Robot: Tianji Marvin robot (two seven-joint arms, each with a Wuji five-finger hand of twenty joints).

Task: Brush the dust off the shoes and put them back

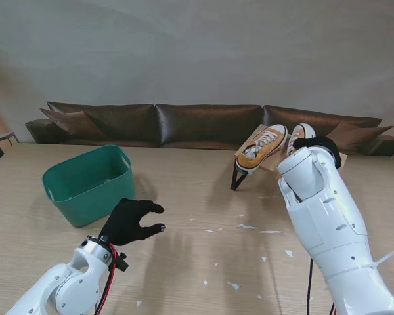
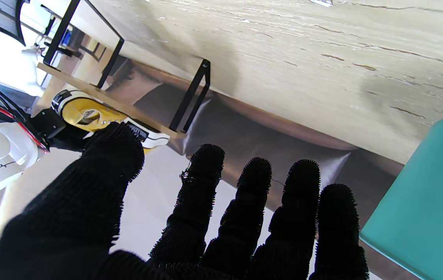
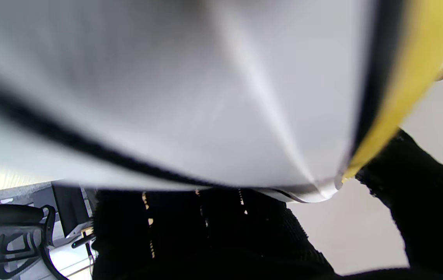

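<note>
1. Two yellow canvas sneakers sit side by side on a tilted wooden shoe rack with black metal legs [image 1: 237,178], at the far right of the table [image 1: 203,197], just in front of a brown leather sofa [image 1: 203,123].
2. The left sneaker [image 1: 261,147] lies free on the rack board, toe pointing away from me.
3. The right sneaker [image 1: 299,133] is partly hidden behind the right arm; only its white toe cap and a strip of yellow show in the stand view.
4. The right hand [image 1: 318,144], in a black glove, is at that right sneaker. In the right wrist view the shoe's white rubber and yellow canvas fill the picture, with gloved fingers [image 3: 419,202] wrapped around its edge, so the hand is grasping the shoe.
5. The left hand [image 1: 130,222] hovers over the table nearer to me, fingers [image 2: 206,182] spread and lightly curled, holding nothing.
6. A green plastic bin [image 1: 85,180] stands on the left of the table, just beyond the left hand.
7. Small white scraps [image 1: 270,231] are scattered over the table between the arms.
</note>
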